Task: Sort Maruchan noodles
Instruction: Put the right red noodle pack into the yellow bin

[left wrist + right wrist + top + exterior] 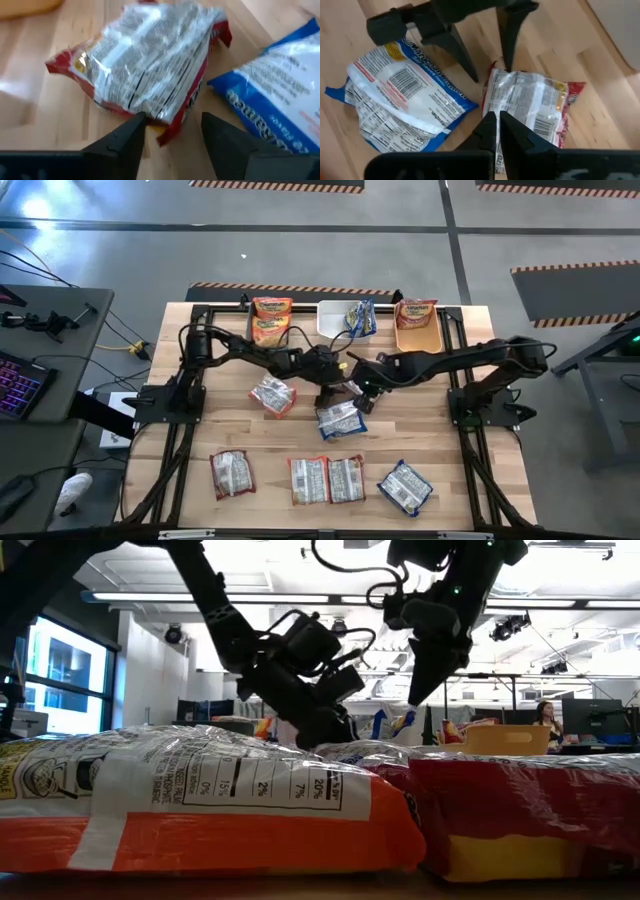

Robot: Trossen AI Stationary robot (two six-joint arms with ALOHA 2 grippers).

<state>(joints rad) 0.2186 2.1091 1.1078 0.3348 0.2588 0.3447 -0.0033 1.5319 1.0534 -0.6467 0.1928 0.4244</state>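
Maruchan noodles: a red-edged packet (150, 65) lies mid-tabletop; the left claw (172, 132) straddles its edge, spread, while the right claw (497, 132) hovers clenched.

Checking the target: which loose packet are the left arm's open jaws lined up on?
The red-edged packet, silvery back up; the blue-edged packet lies beside it.
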